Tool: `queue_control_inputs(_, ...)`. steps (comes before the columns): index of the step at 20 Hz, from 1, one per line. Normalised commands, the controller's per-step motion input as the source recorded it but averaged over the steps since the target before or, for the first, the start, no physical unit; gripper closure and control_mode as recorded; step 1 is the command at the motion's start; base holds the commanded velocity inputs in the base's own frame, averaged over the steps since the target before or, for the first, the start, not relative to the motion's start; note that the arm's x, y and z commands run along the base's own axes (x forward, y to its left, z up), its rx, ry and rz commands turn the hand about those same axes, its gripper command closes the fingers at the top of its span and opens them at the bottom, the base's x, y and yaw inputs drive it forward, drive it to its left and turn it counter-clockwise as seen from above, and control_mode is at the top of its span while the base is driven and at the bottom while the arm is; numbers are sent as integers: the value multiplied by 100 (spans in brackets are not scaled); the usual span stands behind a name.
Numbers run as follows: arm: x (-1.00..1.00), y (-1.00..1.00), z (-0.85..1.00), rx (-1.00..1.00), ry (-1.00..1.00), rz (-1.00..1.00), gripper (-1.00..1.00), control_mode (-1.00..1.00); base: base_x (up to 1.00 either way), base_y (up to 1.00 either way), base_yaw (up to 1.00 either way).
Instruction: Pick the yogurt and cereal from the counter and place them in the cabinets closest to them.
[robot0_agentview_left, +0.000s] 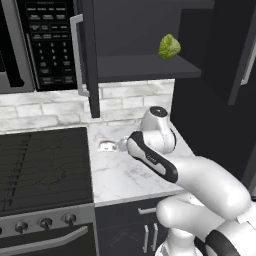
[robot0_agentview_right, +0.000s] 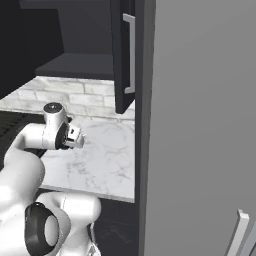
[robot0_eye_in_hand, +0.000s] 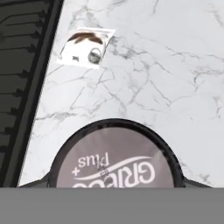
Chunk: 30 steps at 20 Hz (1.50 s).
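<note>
Yogurt (robot0_eye_in_hand: 114, 159) between fingers, pinch unclear; light, rigid, slick cup, grip sides; above worktop (robot0_eye_in_hand: 175, 78) middle.

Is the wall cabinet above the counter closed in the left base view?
No. The cabinet door stands swung open, showing a dark shelf with a green item on it.

Wall: pale grey-white brick tile backsplash (robot0_agentview_left: 45, 107) at the far side, under the wall units.
Cooking area: black stove top with grates (robot0_agentview_left: 42, 165) at the left; silver knobs (robot0_agentview_left: 45, 223) on its near front.
Above stove: black microwave with white keypad (robot0_agentview_left: 50, 42).
Right: tall flat grey panel (robot0_agentview_right: 200, 125), near.
</note>
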Motion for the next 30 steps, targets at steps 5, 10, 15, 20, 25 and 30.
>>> queue_control_inputs(5, -23, 0, 98, 0, 1, 0, 100, -100, 0, 0, 0)
queue_control_inputs(10, -23, 0, 96, -1, 0, 0, 100, -100, 0, 0, 0)
queue_control_inputs(15, -17, -1, 85, -5, -5, 0, 100, -100, 0, 0, 0)
queue_control_inputs(20, -10, -7, 44, -10, -18, 0, 100, -100, 0, 0, 0)
queue_control_inputs(25, -1, -16, 25, -2, -19, 0, 100, -100, 0, 0, 0)
queue_control_inputs(30, 0, -18, 42, 0, -17, 0, 100, -100, 0, 0, 0)
